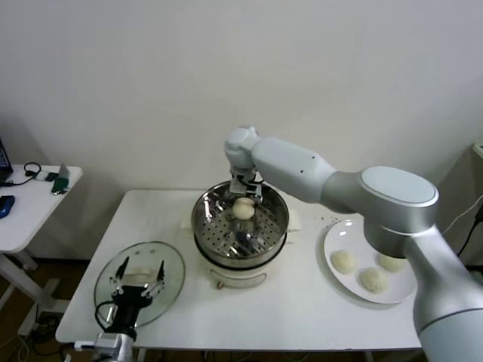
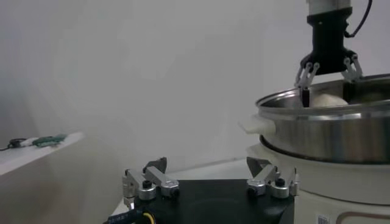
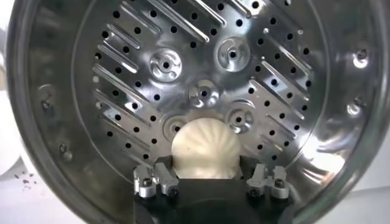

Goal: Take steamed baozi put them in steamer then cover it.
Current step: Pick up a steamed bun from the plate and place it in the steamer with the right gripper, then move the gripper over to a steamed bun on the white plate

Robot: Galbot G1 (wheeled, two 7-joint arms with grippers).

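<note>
We are setting the first steamed baozi [image 3: 201,148] into the steamer [image 1: 276,226]; right end effector [image 3: 209,179] spread, releasing it (left end effector [image 1: 137,280] open, empty). Next: the plate [image 1: 333,240].

White table [image 1: 302,317], white plate [image 1: 336,283] on it, small side table [image 1: 23,219] with clutter

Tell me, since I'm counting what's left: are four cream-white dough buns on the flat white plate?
No, three cream-white buns lie on the flat white plate; another sits in the shiny steel steamer basket.
</note>
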